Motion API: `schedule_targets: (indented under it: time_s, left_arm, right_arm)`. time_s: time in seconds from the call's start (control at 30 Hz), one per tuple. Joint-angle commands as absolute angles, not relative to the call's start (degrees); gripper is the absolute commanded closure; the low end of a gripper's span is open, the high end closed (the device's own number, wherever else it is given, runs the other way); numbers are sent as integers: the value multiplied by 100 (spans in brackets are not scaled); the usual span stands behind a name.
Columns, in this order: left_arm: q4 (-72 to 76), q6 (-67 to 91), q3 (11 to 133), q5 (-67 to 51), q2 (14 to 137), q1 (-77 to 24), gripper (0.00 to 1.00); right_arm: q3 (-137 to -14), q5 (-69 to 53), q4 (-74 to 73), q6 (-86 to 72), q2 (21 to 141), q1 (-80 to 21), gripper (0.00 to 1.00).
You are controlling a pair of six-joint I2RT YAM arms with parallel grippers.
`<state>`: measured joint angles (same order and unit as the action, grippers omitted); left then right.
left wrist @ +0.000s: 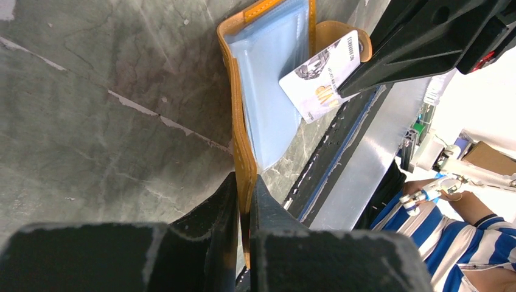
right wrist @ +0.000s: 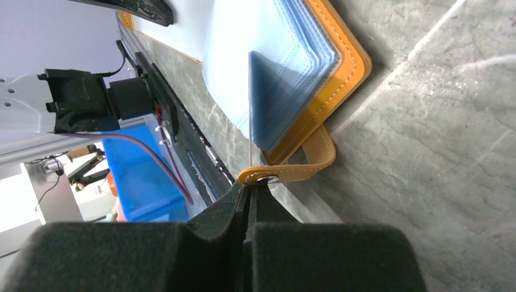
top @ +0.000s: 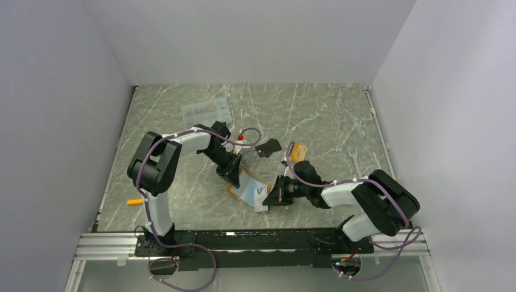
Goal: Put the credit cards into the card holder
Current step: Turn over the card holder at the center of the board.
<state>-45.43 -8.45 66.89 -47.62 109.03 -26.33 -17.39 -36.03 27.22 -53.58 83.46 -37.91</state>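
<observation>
- Near the front edge of the surface (top: 316, 115), the holder (left wrist: 264, 91) lies open, left jaws clamped on its orange rim.
- Right jaws pinch a white card (left wrist: 317, 78) at the pockets (right wrist: 286, 91).
- Keep it level with one pocket's mouth; slide slowly, holder pinned.

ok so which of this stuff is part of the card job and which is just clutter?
Job: card holder, white card, black card, orange card.
Lying about: clear plastic box, wrench, small orange object near the left edge.
</observation>
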Motion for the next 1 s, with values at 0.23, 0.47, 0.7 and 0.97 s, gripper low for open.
schedule_targets:
  time_s: [0.23,0.47,0.7,0.97]
  left_arm:
    - [-4539,-965,6803,-4412,11052,-2443,96]
    - [-4526,-936,6787,-4520,11023,-2474,96]
    - [-4565,-959,6803,-4604,11015,-2519,97]
    - [-4579,-986,6830,-4657,11026,-2547,97]
  right_arm:
    - [-1015,-3386,2761,-5453,7619,-3787,100]
    - [-1057,-3382,2745,-5432,7618,-3787,100]
    - [-1236,-3484,3041,-5450,7989,-3788,100]
    - [-1392,-3516,3071,-5428,8096,-3793,100]
